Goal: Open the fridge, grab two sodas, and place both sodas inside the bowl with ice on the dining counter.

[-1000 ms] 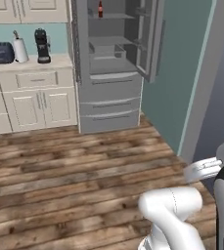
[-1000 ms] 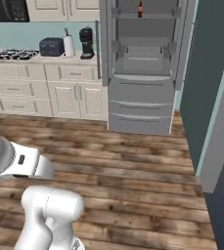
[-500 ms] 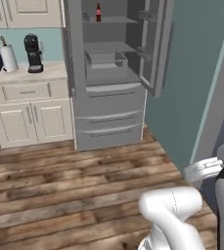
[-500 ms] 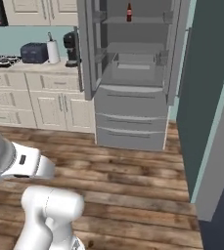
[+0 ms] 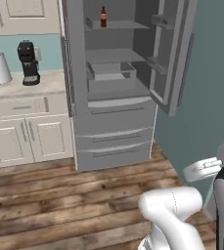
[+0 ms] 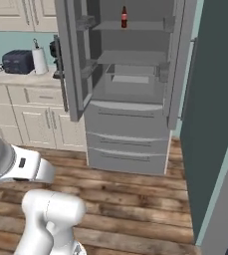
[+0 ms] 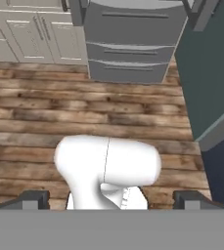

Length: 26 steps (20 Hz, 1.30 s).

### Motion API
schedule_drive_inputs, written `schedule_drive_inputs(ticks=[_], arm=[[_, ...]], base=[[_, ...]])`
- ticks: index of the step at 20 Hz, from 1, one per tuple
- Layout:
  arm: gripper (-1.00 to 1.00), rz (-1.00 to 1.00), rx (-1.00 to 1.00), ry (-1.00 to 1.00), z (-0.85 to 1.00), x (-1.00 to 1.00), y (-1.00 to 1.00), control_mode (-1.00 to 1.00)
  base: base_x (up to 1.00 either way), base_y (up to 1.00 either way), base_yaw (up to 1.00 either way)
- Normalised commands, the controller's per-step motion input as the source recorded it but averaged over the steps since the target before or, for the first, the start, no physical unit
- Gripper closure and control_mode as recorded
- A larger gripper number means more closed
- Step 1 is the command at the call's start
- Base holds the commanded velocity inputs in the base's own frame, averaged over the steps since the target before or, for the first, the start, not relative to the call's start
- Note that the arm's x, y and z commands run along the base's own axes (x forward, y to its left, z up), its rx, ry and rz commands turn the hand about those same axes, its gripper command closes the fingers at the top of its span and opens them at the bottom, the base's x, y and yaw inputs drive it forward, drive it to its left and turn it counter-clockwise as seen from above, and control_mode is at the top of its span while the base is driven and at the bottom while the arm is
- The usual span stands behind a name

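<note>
The fridge point(image 5: 113, 141) stands ahead with both upper doors swung open, seen also in the right base view point(image 6: 128, 144). One soda point(image 5: 103, 17), a dark bottle with a red label, stands upright on the top shelf point(image 6: 124, 17); a second soda is out of view. In the hand view my gripper point(image 7: 112, 200) points down over the wooden floor, its fingertips point(image 7: 35, 199) far apart and nothing between them, with the fridge drawers point(image 7: 133, 24) at the top. The bowl with ice and the dining counter are out of view.
Left of the fridge runs a wall counter with cream cabinets point(image 5: 30, 136), carrying a coffee maker point(image 5: 29, 63), a paper towel roll point(image 5: 0, 68) and a toaster point(image 6: 18, 61). A teal wall point(image 5: 206, 97) closes the right side. Wooden floor point(image 5: 59, 195) lies between me and the fridge.
The whole scene has shifted: the base has driven closer to the fridge, which now looms larger and more central. The soda stays on its shelf.
</note>
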Motion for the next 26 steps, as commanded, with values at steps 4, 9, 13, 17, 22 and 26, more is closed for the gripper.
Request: schedule_drive_inputs(ticks=[4, 9, 13, 17, 22, 26], arm=[[-1.00, 0.00, 0.00, 0.00, 0.00, 0.00, 0.00, 1.00], [-1.00, 0.00, 0.00, 0.00, 0.00, 0.00, 0.00, 1.00], [-1.00, 0.00, 0.00, 0.00, 0.00, 0.00, 0.00, 1.00], [-1.00, 0.00, 0.00, 0.00, 0.00, 0.00, 0.00, 1.00], [-1.00, 0.00, 0.00, 0.00, 0.00, 0.00, 0.00, 1.00], [-1.00, 0.00, 0.00, 0.00, 0.00, 0.00, 0.00, 1.00]], base=[[1.00, -0.39, 0.03], [1.00, -0.36, 0.03], [1.00, -0.42, 0.03], [0.92, -0.29, 0.01], [0.85, -0.23, 0.01], [0.82, -0.16, 0.03]])
